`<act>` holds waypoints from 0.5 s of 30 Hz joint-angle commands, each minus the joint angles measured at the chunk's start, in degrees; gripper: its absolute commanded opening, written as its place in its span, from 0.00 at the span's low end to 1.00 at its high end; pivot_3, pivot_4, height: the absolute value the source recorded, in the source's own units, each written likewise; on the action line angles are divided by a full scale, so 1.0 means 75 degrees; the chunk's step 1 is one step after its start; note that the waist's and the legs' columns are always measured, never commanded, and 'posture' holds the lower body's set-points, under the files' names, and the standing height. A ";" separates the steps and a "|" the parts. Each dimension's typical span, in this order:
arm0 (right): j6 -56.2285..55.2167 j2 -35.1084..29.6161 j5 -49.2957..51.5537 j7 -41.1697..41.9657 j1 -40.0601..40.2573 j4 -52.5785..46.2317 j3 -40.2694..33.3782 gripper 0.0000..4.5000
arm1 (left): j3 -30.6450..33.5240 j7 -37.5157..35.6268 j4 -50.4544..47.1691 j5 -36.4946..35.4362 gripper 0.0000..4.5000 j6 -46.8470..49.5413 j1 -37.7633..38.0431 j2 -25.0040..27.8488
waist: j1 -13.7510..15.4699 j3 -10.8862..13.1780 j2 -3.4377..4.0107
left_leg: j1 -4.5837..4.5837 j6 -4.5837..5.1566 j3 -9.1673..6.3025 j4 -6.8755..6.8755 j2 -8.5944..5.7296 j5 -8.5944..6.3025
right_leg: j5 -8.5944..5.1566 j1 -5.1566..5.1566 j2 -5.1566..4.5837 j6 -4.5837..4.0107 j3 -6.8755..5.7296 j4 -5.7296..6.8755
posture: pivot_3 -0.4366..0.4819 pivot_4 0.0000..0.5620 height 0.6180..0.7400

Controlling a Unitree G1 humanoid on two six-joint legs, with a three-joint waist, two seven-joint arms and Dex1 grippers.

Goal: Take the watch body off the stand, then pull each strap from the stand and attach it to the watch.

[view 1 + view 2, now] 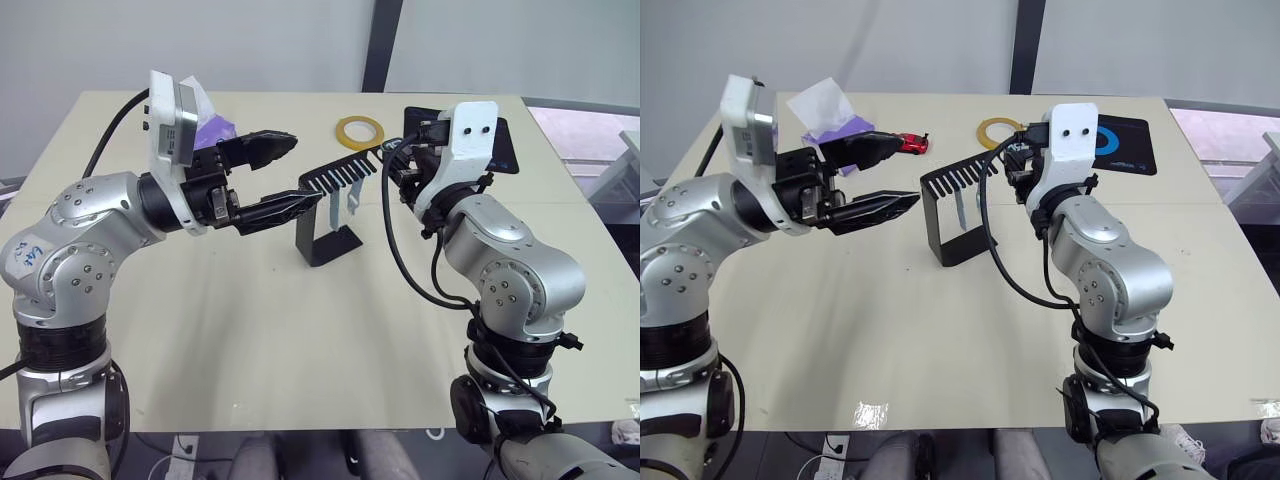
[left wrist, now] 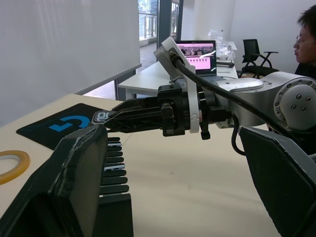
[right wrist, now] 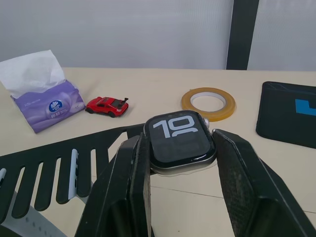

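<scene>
The stand [image 1: 958,215] sits mid-frame on the desk [image 1: 940,340] — tape ring [image 1: 996,131] and mouse pad [image 1: 1124,146] behind it toward upper right, tissue pack [image 1: 825,115] and toy car [image 1: 913,144] upper left.

Both arms are silver-grey rounded joint housings dotted with small screws, white camera brackets at the wrists, black cables looping alongside (thick ones), and black ridged fingers [image 1: 262,147].

Bright, even indoor light; soft shadows on the table [image 1: 300,330]; close foreground blur.
</scene>
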 commanded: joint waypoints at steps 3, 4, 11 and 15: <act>-0.0061 -0.0082 -0.0027 0.0117 -0.0155 -0.0292 0.0003 0.33 | 0.0160 -0.0007 -0.0187 -0.0078 1.00 -0.0165 0.0001 -0.0017 | 0.0000 0.0000 0.0000 | 0.0000 0.0001 0.0000 0.0000 0.0000 0.0000 | 0.0000 -0.0001 0.0000 0.0000 0.0000 0.0000 | 0.48 0.27 0.98; -0.0067 -0.0096 -0.0016 0.0149 -0.0160 -0.0304 0.0011 0.33 | 0.0156 -0.0009 -0.0182 -0.0078 1.00 -0.0168 0.0003 -0.0026 | 0.0001 0.0000 0.0000 | 0.0000 0.0001 0.0000 0.0000 0.0000 0.0000 | 0.0000 0.0000 -0.0001 0.0000 0.0000 0.0000 | 0.48 0.27 0.98; -0.0067 -0.0202 -0.0003 0.0311 -0.0176 -0.0391 0.0044 0.33 | 0.0119 -0.0030 -0.0162 -0.0076 1.00 -0.0187 -0.0002 -0.0060 | -0.0002 0.0000 0.0000 | 0.0000 0.0002 0.0000 -0.0001 0.0000 -0.0001 | 0.0000 -0.0001 0.0000 0.0000 0.0001 -0.0001 | 0.48 0.27 0.98; -0.0057 -0.0328 0.0108 0.0465 -0.0161 -0.0691 -0.0044 0.33 | 0.0097 -0.0071 -0.0144 -0.0091 1.00 -0.0195 -0.0015 -0.0077 | 0.0001 0.0001 0.0001 | -0.0001 0.0001 0.0000 -0.0001 0.0000 -0.0001 | 0.0000 -0.0001 -0.0001 0.0000 0.0001 -0.0003 | 0.48 0.27 0.98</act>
